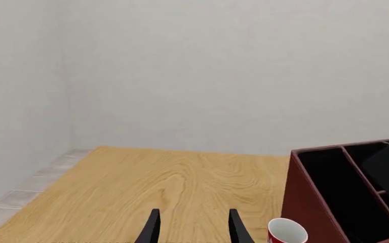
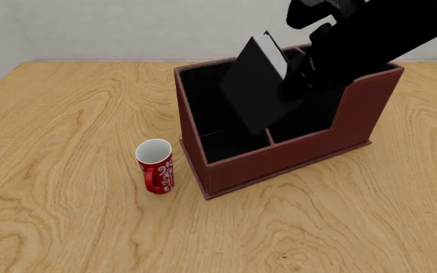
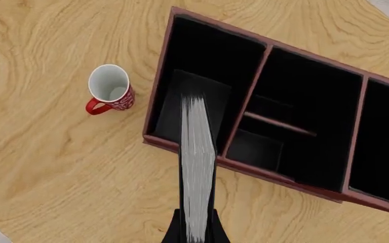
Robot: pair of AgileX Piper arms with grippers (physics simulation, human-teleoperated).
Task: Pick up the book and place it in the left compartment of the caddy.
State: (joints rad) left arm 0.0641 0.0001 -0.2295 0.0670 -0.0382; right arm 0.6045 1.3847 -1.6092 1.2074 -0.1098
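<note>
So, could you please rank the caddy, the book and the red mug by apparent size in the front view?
1. Caddy
2. Book, raised nearer the camera, which may inflate it
3. Red mug

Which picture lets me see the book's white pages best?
The right wrist view: the book shows its white page edges end-on between the fingers. The front view shows mostly its black cover. The left wrist view catches only a dark corner.

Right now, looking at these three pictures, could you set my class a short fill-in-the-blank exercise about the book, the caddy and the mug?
1. The book is held by the ____ arm's fingers.
2. The book hangs tilted above the caddy, over its ____ compartment.
3. The red mug stands on the ____, apart from the caddy.
4. The left gripper holds ____.

Missing words: right; left; table; nothing
</note>
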